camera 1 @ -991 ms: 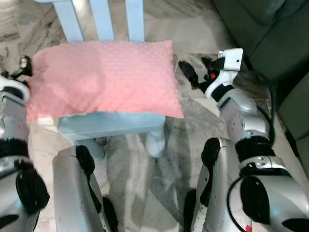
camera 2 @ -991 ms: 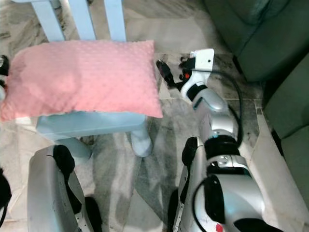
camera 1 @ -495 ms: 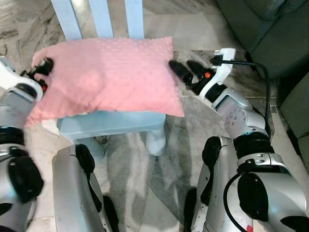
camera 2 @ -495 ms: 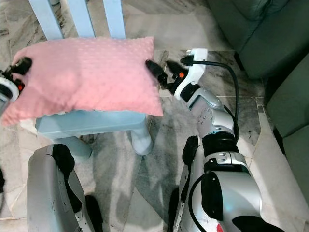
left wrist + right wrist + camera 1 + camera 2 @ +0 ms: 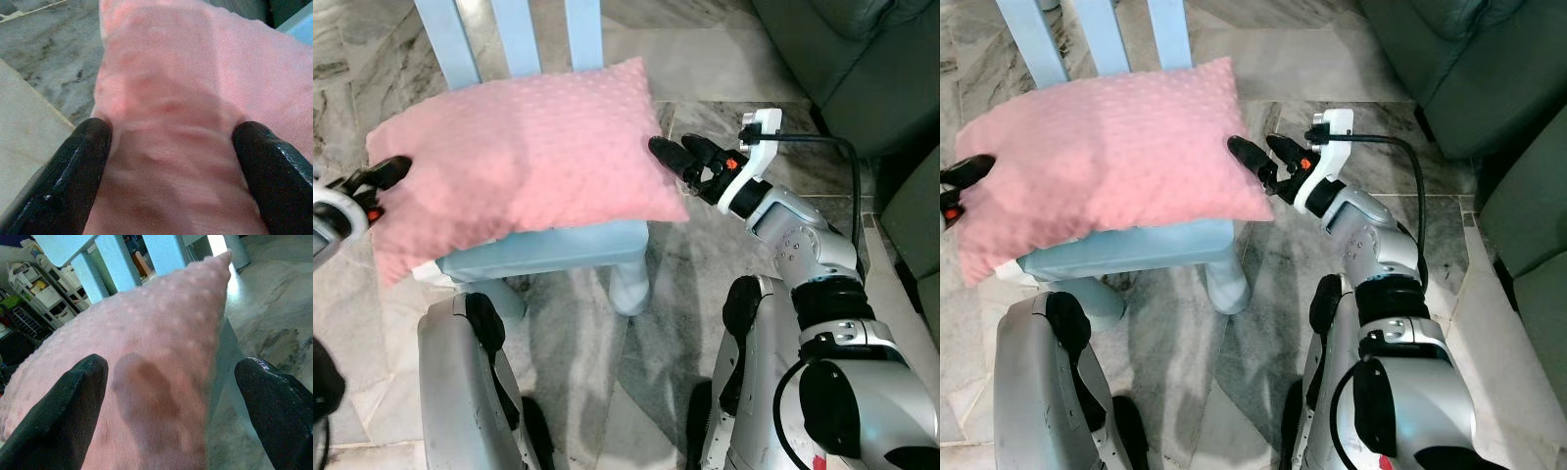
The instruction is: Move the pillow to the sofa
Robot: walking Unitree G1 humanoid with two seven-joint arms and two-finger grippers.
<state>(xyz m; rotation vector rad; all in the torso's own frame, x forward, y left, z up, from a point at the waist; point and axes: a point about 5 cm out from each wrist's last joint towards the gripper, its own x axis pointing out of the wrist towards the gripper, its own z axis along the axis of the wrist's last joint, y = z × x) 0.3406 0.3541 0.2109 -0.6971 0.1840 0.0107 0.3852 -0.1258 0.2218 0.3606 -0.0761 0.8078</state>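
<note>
A pink dotted pillow point(image 5: 519, 157) lies across the seat of a light blue chair point(image 5: 548, 250), its left end hanging past the seat. My left gripper point(image 5: 380, 186) is at that left end, open, and its black fingers point(image 5: 73, 166) straddle the pillow point(image 5: 186, 98). My right gripper point(image 5: 683, 159) is at the pillow's right edge, also open. Its fingers point(image 5: 73, 401) stand wide apart, one beside the pillow point(image 5: 161, 382) and the other out over the floor. The dark green sofa point(image 5: 842, 59) is to the far right.
The chair's back slats point(image 5: 519, 34) rise behind the pillow. Grey marble floor point(image 5: 607, 333) lies all around. My own silver legs point(image 5: 460, 392) stand close in front of the chair. A second dark green cushion point(image 5: 915, 225) sits at the right edge.
Both grippers have closed in on the pillow's two ends. The pillow has turned, its left end towards me and its right end away, and its left end now overhangs the seat.
</note>
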